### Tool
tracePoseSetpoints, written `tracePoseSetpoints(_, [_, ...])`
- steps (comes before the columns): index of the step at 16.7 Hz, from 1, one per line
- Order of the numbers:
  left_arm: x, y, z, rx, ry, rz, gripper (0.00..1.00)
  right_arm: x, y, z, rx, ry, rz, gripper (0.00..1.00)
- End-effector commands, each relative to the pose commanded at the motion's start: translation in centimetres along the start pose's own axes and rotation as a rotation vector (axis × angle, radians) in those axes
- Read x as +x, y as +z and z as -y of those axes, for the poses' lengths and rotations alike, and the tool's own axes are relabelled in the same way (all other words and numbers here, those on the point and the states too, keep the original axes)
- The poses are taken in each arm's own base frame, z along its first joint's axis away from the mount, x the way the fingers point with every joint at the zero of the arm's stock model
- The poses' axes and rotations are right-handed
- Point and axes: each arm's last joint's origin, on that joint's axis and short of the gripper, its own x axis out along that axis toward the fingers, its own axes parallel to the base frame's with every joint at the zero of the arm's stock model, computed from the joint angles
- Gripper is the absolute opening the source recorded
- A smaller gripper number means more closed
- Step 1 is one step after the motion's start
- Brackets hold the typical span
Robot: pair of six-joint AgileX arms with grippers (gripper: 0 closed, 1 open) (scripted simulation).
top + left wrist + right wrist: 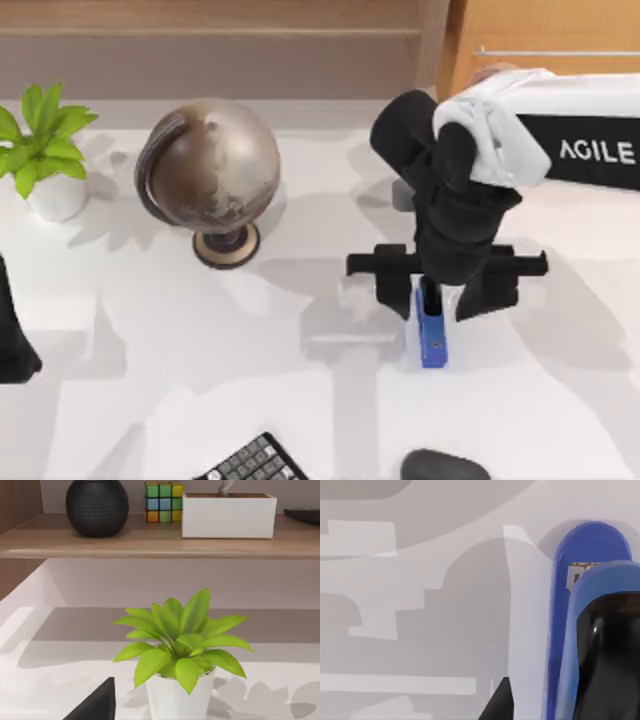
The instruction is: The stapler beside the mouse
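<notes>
the right gripper stood over the far end of the stapler, right of centre in the top view. its jaws were spread wide, one dark finger to the left of the stapler and the other to the right, neither seen pressing on it. the stapler lay flat on the white table, long axis running up and down the frame, its blue body large in the right wrist view. the mouse sat at the lower edge of the top view, below the stapler and apart from it. a keyboard corner showed at lower centre. a globe stood upper left of centre, a potted plant at far left. the left arm was parked at the left edge; whether its jaws were open or pressed together could not be told.
</notes>
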Motion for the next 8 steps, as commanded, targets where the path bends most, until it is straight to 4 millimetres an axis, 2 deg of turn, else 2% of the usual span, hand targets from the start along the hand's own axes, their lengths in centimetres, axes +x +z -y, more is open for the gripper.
tracePoseSetpoints(2, [0.00, 0.00, 0.00, 0.000, 0.000, 0.000, 1.00, 0.00, 0.00, 0.00, 0.000, 0.000, 0.000, 0.98])
tracePoseSetpoints(8, [0.00, 0.00, 0.00, 0.000, 0.000, 0.000, 1.00, 0.00, 0.00, 0.00, 0.000, 0.000, 0.000, 1.00])
